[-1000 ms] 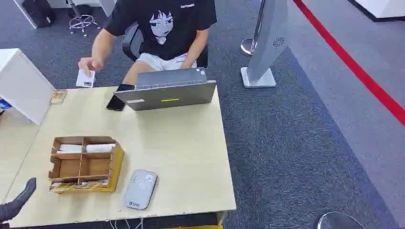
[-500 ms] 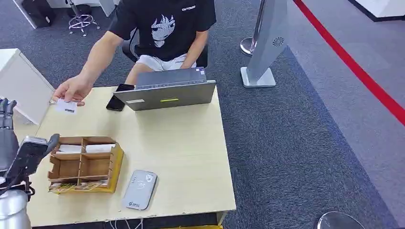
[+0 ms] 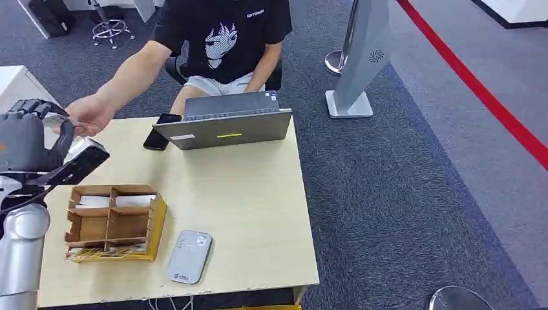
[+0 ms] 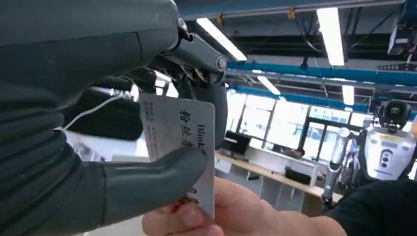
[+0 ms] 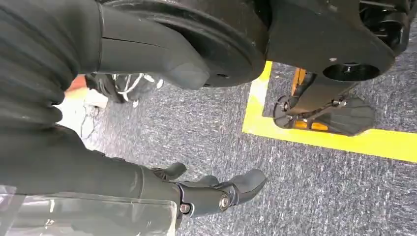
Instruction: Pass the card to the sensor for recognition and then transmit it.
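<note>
Head view: we saw our left hand (image 3: 29,139) raised over the table's (image 3: 245,206) far left corner, meeting a person's hand (image 3: 89,115). The card (image 3: 72,123) between them was mostly hidden by fingers; only a pale sliver showed. The sensor (image 3: 189,256), a grey rounded pad, lay near the table's front edge, just beside a wooden tray (image 3: 115,223) of compartments. A laptop (image 3: 226,126) and a dark phone (image 3: 161,131) stood at the far edge before the seated person.

Left wrist view: we saw the card (image 4: 179,147) plainly, white with dark printed characters, its lower part covered. Our left hand (image 4: 147,147) pinched it, thumb (image 4: 152,179) pressed on its face, darker fingers (image 4: 206,73) behind. The person's hand (image 4: 231,211) held its lower edge too.

Right wrist view: our right hand (image 5: 206,194) hung over grey carpet (image 5: 314,196) crossed by a yellow line (image 5: 344,140), fingers loosely curled, apart, holding nothing.
</note>
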`<action>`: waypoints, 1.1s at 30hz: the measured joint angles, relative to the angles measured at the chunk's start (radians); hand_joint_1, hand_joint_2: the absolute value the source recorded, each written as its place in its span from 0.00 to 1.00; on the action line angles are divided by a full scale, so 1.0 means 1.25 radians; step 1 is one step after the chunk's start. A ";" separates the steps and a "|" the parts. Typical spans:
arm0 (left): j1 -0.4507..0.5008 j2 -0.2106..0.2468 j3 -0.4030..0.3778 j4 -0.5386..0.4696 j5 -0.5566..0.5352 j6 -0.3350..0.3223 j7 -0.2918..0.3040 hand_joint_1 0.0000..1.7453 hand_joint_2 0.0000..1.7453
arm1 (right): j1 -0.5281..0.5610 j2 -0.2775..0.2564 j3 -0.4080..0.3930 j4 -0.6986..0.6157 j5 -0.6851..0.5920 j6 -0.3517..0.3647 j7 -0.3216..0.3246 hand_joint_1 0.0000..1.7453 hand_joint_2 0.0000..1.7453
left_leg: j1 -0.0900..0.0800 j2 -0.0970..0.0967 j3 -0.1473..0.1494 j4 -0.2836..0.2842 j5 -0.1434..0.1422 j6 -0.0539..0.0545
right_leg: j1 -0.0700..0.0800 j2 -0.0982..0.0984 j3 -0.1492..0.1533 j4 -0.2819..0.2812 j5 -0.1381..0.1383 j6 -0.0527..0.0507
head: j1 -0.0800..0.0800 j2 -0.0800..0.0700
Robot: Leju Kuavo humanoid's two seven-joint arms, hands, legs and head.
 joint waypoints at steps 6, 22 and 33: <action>-0.053 0.044 -0.072 0.017 -0.087 0.049 0.036 1.00 1.00 | -0.004 0.000 0.000 0.000 0.025 0.006 0.005 0.00 1.00 | 0.000 0.002 0.001 0.000 0.000 0.000 | 0.000 0.002 0.000 0.001 0.000 0.000 | -0.001 0.000; 0.168 0.095 -0.150 -0.094 -0.162 0.295 0.005 1.00 1.00 | -0.005 0.000 -0.002 0.001 0.050 0.009 0.013 0.00 1.00 | 0.001 0.003 0.000 0.000 -0.002 -0.002 | 0.001 0.005 -0.001 0.000 -0.001 -0.001 | -0.001 0.000; 0.528 -0.043 -0.180 -0.249 -0.146 0.379 -0.085 1.00 1.00 | -0.001 0.007 -0.028 0.002 0.032 -0.009 0.005 0.00 1.00 | 0.001 0.003 -0.001 0.000 -0.003 -0.001 | 0.001 0.004 -0.001 -0.002 -0.001 0.000 | -0.001 0.000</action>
